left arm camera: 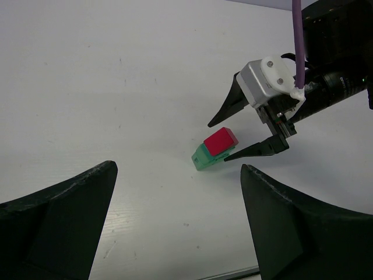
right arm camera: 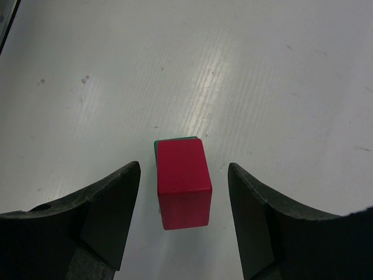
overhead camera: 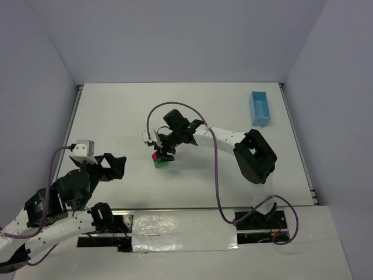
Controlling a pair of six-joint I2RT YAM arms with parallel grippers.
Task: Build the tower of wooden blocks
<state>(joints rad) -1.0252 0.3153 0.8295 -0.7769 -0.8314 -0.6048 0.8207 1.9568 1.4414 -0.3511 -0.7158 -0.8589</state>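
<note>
Squarely inside the right end effector (right arm camera: pixel 183 170): wood block tower (right arm camera: pixel 182 186).

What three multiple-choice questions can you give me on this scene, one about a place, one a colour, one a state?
1. The light blue box sits: A far right; B near left; C centre.
2. The block atop the green block is: A blue; B red; C yellow.
3. Relative to the red block, the right arm's fingers are: A clamped on it; B astride it, gaps either side; C far away.
1 A, the top view shows it far right. 2 B, wrist views show red over green. 3 B, gaps show beside the block.
</note>
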